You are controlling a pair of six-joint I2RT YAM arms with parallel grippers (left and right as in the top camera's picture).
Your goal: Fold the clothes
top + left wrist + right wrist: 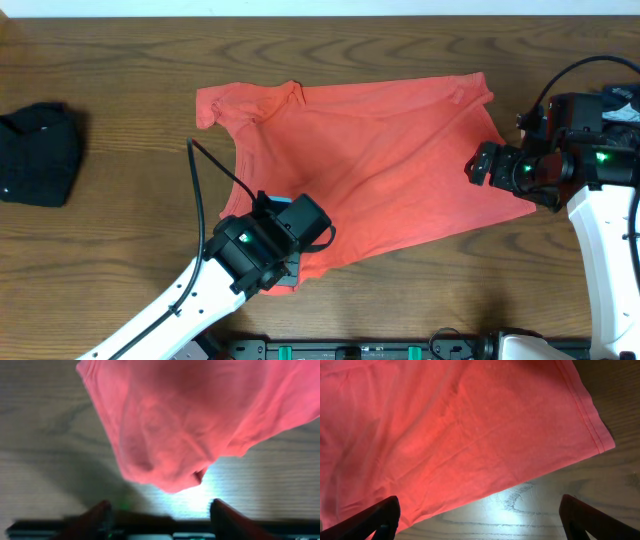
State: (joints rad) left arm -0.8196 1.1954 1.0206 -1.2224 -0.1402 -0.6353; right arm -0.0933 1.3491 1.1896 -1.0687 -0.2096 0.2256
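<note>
The coral-red T-shirt [370,170] lies spread across the middle of the table, with a sleeve at the upper left. My left gripper [290,240] is over its lower left corner. In the left wrist view that gripper [160,506] is open, and a bunched fold of the shirt [170,435] sits just beyond its fingertips with nothing between them. My right gripper [478,165] hovers at the shirt's right edge. It is open wide [479,505] over bare wood, and the hemmed shirt edge [470,435] reaches its left finger [382,515]. A black cloth bundle [40,155] lies far left.
The wooden table [120,230] runs bare between the black bundle and the shirt. A black cable [205,185] arcs from the left arm over the shirt's left side. The right arm's white link [600,260] stands at the right edge, and a black rail [400,350] runs along the front.
</note>
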